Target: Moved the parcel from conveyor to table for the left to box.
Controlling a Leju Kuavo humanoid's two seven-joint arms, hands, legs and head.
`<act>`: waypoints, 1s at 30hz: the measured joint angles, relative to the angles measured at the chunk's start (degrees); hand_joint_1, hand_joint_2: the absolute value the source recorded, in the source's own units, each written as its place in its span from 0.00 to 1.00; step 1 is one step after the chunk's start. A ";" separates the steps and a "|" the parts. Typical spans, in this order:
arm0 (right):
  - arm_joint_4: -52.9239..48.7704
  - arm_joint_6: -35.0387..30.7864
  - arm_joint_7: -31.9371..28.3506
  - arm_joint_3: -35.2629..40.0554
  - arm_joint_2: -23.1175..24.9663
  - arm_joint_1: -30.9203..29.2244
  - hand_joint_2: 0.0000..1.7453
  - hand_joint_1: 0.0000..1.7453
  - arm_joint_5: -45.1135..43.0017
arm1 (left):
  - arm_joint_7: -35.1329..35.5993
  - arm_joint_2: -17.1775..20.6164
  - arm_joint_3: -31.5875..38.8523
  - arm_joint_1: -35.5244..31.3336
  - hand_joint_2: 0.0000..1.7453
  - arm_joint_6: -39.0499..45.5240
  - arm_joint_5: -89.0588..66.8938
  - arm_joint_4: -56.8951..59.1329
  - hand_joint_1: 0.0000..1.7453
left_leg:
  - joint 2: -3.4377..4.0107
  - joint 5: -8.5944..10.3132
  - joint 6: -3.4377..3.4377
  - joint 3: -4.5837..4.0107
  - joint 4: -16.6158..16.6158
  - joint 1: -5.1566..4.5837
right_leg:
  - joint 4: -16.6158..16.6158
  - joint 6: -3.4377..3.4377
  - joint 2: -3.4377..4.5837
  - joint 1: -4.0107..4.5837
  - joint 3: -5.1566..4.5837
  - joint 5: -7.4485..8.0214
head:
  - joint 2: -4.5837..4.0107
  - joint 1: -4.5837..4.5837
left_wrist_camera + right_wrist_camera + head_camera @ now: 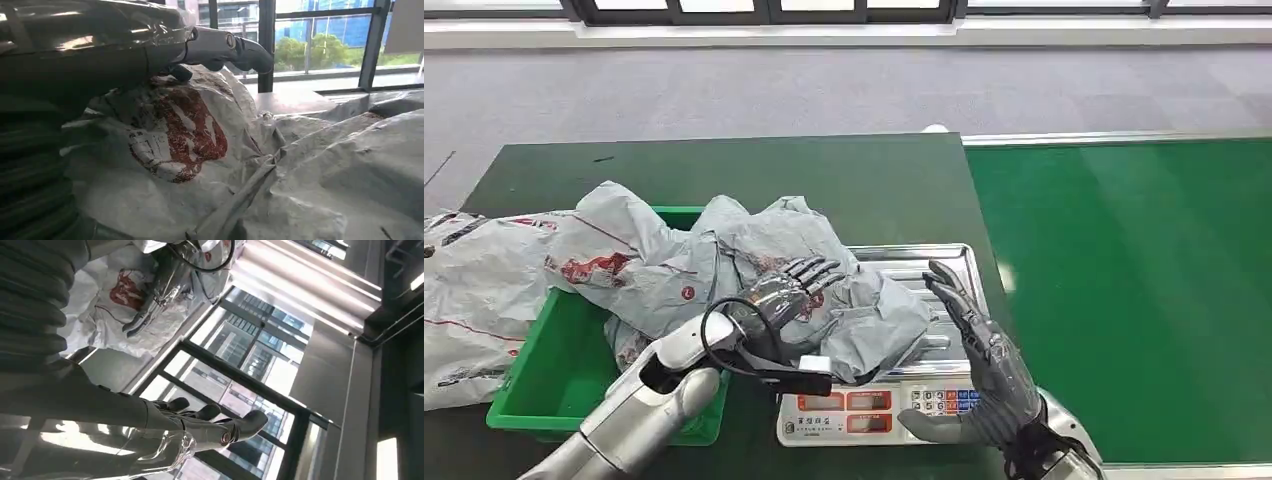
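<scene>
Parcel (844, 300): grey crumpled poly bag with red print, lying on steel scale (944, 262) at near centre of dark green bench (754, 170), left part draped over rim of green bin (544, 370). Left hand (784, 290) resting flat on top of parcel, fingers extended, nothing gripped. Right hand (979, 365) raised over scale's right side, fingers spread, empty, just beside parcel. Green conveyor (1124, 290) to right. More grey bags (474, 290) at far left.

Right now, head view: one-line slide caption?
Left robot hand rests on a grey parcel lying on the scale; right robot hand open beside it, green bin at left.
</scene>
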 measured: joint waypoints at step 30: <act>-0.35 0.22 -0.39 -0.94 -0.20 2.01 1.00 0.00 0.09 | -4.18 2.97 -4.48 -3.86 1.00 -8.11 -0.70 1.73 1.00 | -0.01 0.01 -0.02 -0.13 -0.01 0.02 | 0.00 -0.03 -0.02 0.00 0.15 0.01 | 0.00 0.00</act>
